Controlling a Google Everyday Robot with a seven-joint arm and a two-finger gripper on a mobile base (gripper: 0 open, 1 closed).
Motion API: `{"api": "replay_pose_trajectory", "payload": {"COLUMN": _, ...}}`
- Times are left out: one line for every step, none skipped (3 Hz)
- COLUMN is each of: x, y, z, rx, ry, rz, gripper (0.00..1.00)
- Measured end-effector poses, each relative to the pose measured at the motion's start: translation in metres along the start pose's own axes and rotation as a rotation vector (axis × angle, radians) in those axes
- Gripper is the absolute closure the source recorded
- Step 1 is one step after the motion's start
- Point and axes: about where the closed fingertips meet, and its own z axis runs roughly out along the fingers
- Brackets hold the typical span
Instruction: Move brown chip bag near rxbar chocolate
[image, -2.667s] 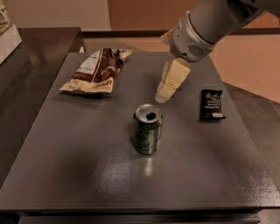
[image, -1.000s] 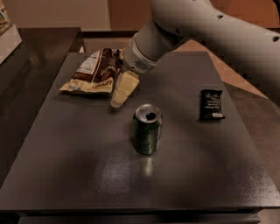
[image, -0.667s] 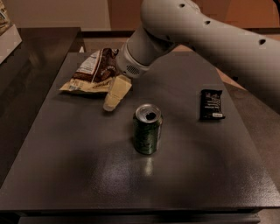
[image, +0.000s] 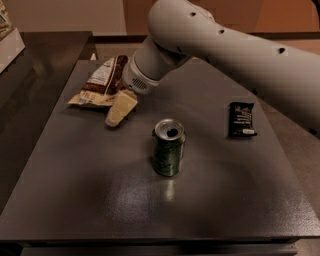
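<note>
The brown chip bag (image: 98, 82), wrinkly brown and cream with a white label, lies at the table's far left. My gripper (image: 118, 111) hangs from the big white arm, low over the table just right of the bag's near end, touching or almost touching it. The rxbar chocolate (image: 241, 119), a small flat black wrapper, lies at the right side of the table, far from the bag.
A green soda can (image: 168, 147) stands upright in the middle of the grey table (image: 100, 200), between bag and bar. A dark counter (image: 35, 55) adjoins the table on the left. The white arm (image: 230, 50) spans the far right.
The gripper has swung from near the table's middle to the left and down, ending beside the chip bag. Bag, can and bar have not moved.
</note>
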Motion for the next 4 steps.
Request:
{"api": "replay_pose_trajectory", "payload": {"x": -0.005, "y": 0.002, "z": 0.007, "rx": -0.007, "ry": 0.001, "rz": 0.032, "gripper": 0.40}}
{"api": "replay_pose_trajectory", "payload": {"x": -0.005, "y": 0.001, "z": 0.009, "rx": -0.007, "ry": 0.007, "rz": 0.056, "gripper": 0.63}}
{"api": "replay_pose_trajectory", "payload": {"x": -0.004, "y": -0.005, "z": 0.007, "rx": 0.004, "ry": 0.014, "rz": 0.068, "gripper": 0.86}}
{"api": "replay_pose_trajectory", "payload": {"x": 0.000, "y": -0.022, "z": -0.001, "rx": 0.024, "ry": 0.016, "rz": 0.086, "gripper": 1.00}}
